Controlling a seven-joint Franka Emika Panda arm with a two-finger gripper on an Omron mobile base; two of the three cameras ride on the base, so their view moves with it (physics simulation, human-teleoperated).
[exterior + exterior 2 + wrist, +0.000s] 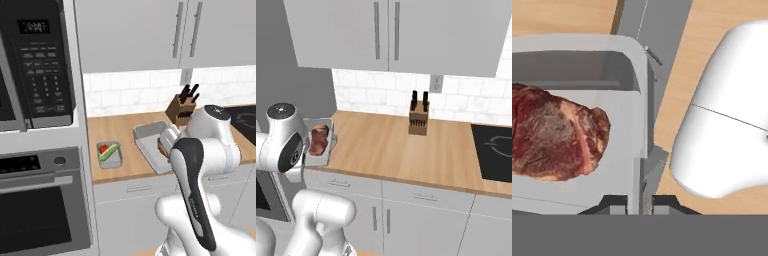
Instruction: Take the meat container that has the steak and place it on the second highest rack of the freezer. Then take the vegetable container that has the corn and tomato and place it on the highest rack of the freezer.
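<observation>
The meat container [639, 100] is a grey tray with the dark red-brown steak [557, 132] lying in it. My gripper [639, 202] is shut on the tray's rim, one fingertip on each side of the wall. In the base views the tray [145, 140] [318, 161] is held in the air near the counter's front edge, partly hidden behind my arm, with the steak [319, 140] showing inside. The vegetable container [118, 161] sits to its left on the counter, holding the corn [110, 151] and the tomato [103, 148]. The freezer and its racks are out of view.
A knife block [182, 107] [418, 120] stands at the back of the wooden counter [386, 145]. A microwave [35, 60] and oven [40, 210] fill the left. A black cooktop [496, 150] lies to the right, and wall cabinets [386, 35] hang overhead.
</observation>
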